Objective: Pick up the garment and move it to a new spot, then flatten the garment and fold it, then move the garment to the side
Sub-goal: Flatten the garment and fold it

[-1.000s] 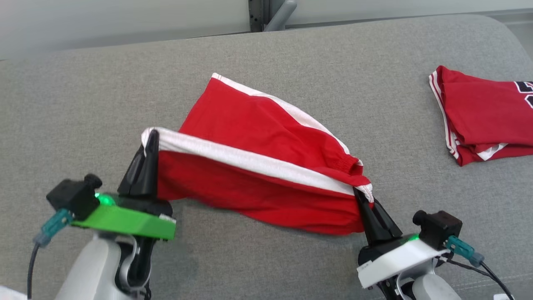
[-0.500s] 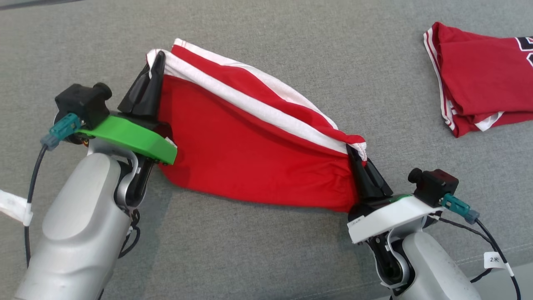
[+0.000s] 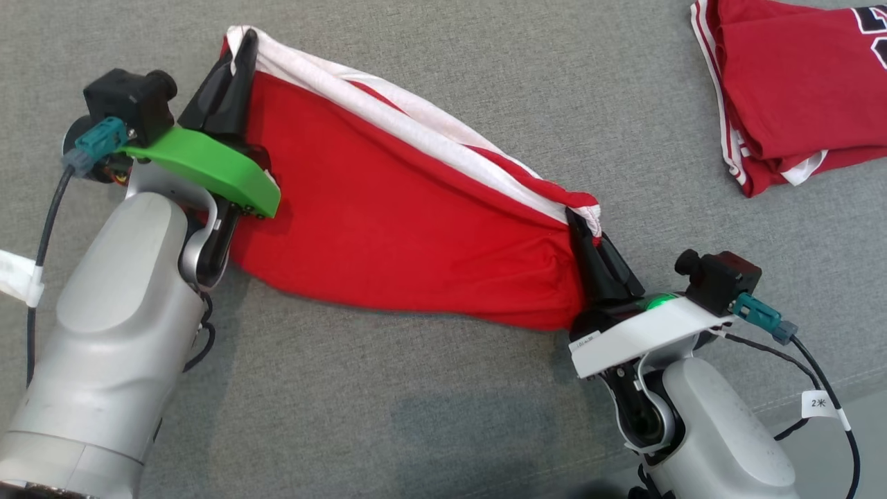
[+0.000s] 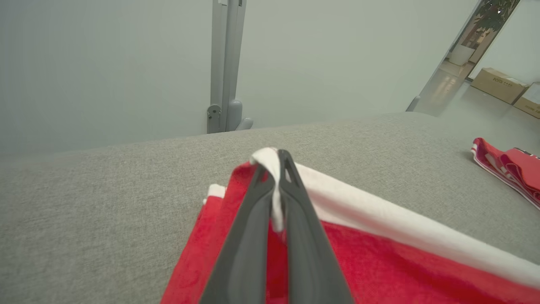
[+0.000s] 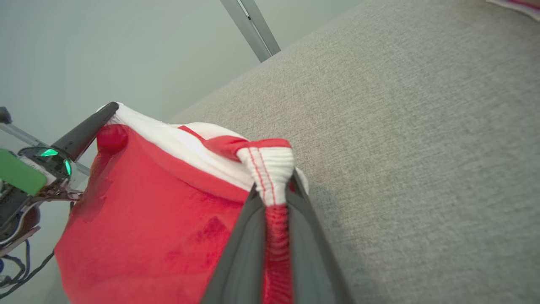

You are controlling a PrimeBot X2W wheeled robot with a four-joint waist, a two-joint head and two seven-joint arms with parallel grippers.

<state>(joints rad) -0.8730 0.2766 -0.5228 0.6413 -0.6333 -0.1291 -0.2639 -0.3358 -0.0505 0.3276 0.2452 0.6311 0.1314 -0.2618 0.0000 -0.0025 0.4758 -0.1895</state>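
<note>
The garment (image 3: 402, 229) is red shorts with a white side stripe, stretched between my two grippers over the grey cushion. My left gripper (image 3: 239, 52) is shut on its white-striped corner at the upper left; the left wrist view shows that white edge (image 4: 274, 198) pinched between the fingers. My right gripper (image 3: 581, 225) is shut on the ribbed waistband end (image 5: 270, 169) at the lower right. The garment (image 5: 143, 219) folds over itself, its lower layer mostly hidden beneath the upper one.
A second red garment (image 3: 790, 90) with white trim lies folded at the far right of the grey cushion (image 3: 416, 388). The cushion's front edge runs near my right arm at the lower right. A grey post (image 4: 225, 67) and pale wall stand behind the cushion.
Both grippers have carried the near edge of the garment away from me, over its far half, so the two white stripes now nearly meet. The head camera has tilted downward.
</note>
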